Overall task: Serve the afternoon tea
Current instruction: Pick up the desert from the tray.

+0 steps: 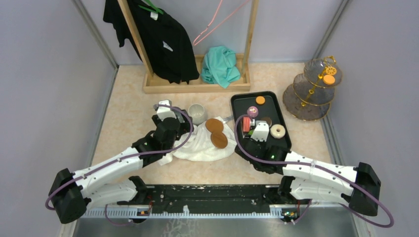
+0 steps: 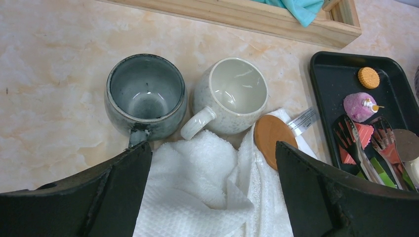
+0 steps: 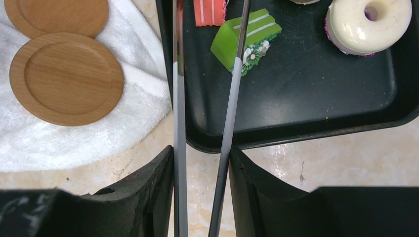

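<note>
The glass three-tier stand (image 1: 312, 89) with its gold frame stands at the far right, an orange disc (image 1: 329, 79) on its top tier. My right gripper (image 3: 202, 182) is shut on the long metal tongs (image 3: 231, 108), whose arms reach into the black tray (image 3: 296, 128) beside a green piece (image 3: 247, 37) and a red piece (image 3: 210, 11). A white doughnut (image 3: 368, 22) lies to the right of them. My left gripper (image 2: 212, 192) hangs open over a white towel (image 2: 197, 187), just short of the grey mug (image 2: 146, 94).
A white mug (image 2: 232, 94) stands right of the grey one. Two wooden coasters (image 1: 214, 125) (image 1: 219, 139) lie on the towel. The tray also holds a pink sweet (image 2: 359, 106) and an orange disc (image 2: 368, 77). A wooden clothes rack (image 1: 197, 86) with garments stands at the back.
</note>
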`<state>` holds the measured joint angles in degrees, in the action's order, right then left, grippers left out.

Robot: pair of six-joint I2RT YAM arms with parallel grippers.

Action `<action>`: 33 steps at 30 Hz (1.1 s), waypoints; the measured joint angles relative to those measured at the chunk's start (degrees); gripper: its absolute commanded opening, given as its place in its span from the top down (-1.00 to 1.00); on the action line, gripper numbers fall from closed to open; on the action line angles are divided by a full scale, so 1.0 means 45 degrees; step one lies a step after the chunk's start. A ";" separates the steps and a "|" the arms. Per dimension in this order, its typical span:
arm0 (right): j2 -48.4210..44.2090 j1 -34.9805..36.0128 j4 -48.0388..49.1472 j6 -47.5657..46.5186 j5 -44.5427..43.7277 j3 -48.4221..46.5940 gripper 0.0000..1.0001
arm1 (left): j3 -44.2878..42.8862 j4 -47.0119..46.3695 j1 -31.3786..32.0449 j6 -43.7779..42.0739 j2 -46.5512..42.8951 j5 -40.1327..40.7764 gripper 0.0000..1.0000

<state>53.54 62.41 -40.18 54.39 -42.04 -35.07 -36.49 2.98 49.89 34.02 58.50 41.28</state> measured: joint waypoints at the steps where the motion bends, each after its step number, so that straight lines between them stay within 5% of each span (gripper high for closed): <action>1: 0.0024 0.0000 0.0044 -0.0024 0.0005 0.0000 0.28 | 0.0000 0.0000 0.0000 0.0015 0.0000 0.0000 -0.99; 8: 0.0039 -0.0005 0.0024 -0.0272 0.0024 -0.0078 0.83 | 0.0000 0.0000 0.0000 0.0097 0.0000 -0.0068 -0.99; 15: 0.0024 0.0126 -0.0277 -0.0481 -0.0078 -0.0763 1.00 | 0.0000 0.0000 0.0000 0.0160 0.0000 -0.0092 -0.99; 24: 0.0000 0.0214 -0.0709 -0.0408 -0.0121 -0.0933 0.49 | 0.0000 0.0000 0.0000 0.0199 0.0000 -0.0146 -0.99; 33: -0.0107 0.0204 -0.0889 -0.0369 0.0073 -0.0748 0.25 | 0.0000 0.0000 0.0000 0.0248 0.0000 -0.0214 -0.99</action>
<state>53.06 63.33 -44.18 52.73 -41.71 -38.44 -36.49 2.98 49.89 35.14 58.50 40.32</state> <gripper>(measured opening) 0.362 0.994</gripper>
